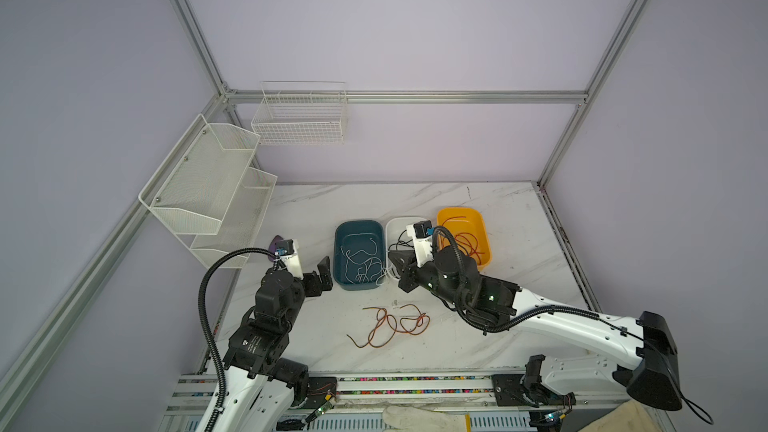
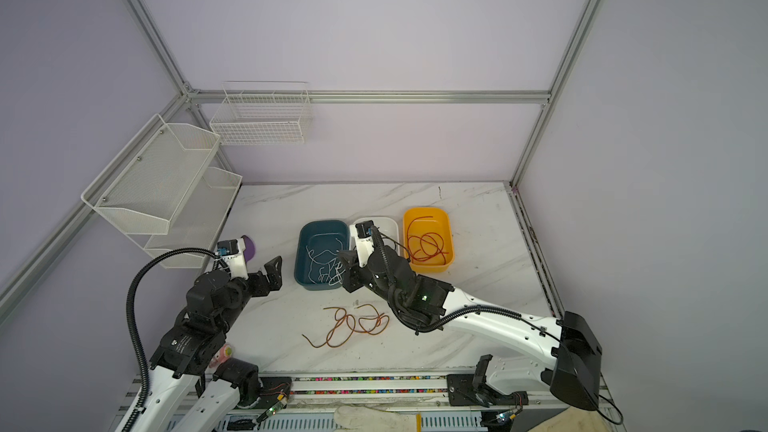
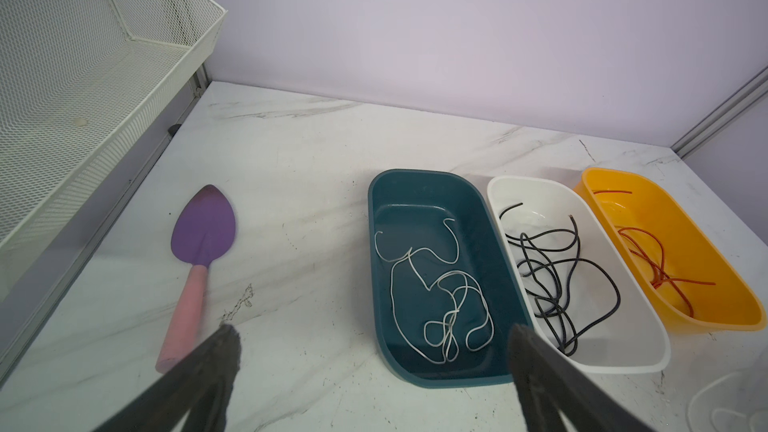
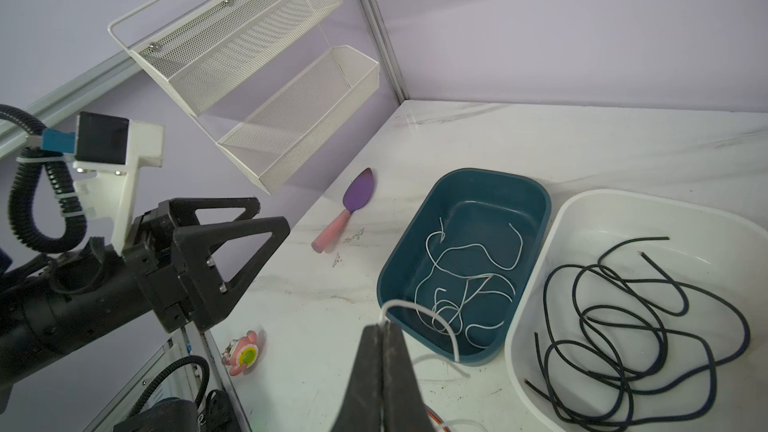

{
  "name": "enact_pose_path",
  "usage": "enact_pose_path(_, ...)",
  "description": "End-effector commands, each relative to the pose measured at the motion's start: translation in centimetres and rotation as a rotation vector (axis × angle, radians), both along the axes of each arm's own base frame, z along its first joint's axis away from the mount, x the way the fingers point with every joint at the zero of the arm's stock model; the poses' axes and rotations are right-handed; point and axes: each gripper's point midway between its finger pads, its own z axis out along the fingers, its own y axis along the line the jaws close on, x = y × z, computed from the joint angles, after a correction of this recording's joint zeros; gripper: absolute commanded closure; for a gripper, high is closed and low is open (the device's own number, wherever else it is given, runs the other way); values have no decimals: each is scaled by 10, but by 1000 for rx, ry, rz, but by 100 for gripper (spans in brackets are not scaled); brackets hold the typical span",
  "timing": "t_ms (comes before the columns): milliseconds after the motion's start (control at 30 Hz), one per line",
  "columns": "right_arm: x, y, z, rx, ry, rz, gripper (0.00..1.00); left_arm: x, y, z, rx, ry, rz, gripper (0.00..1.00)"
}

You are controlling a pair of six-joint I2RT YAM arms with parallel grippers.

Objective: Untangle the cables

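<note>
Mostly sorted by colour already. Right gripper [image 4: 384, 326] is pinched tight on a white cable [image 4: 405, 304], left gripper [image 3: 374, 332] gapes empty. The brown tangle [image 1: 386, 323] on the bench, at the teal bin's [image 1: 358, 222] 6 o'clock, is what's left.

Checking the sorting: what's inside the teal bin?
Only looped white cables show in the teal bin; the right hand pinches one strand. In a top view that hand hides the bin's edge.

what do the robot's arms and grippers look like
The left arm and right arm have white shell links and black joint housings, each with a thick black corrugated hose looped alongside. The left gripper has black wedge-shaped fingers with triangular cut-outs; the right gripper has matching black tapered fingers. Each wrist carries a white bracket with a black camera and blue connector.
</note>
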Motion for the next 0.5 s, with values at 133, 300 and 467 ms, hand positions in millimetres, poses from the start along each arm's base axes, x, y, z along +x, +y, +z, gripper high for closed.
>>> enact_pose_path(133, 24, 18, 19, 39, -10, 2, 100, 0, 2, -4, 2, -30, 21, 0)
enact_pose_path(300, 45, 30, 2, 16, 27, 6, 100, -1, 3, -4, 5, -33, 28, 0)
enact_pose_path(467, 64, 46, -14, 1, 59, 35, 100, -2, 3, -3, 3, -39, 27, 0)
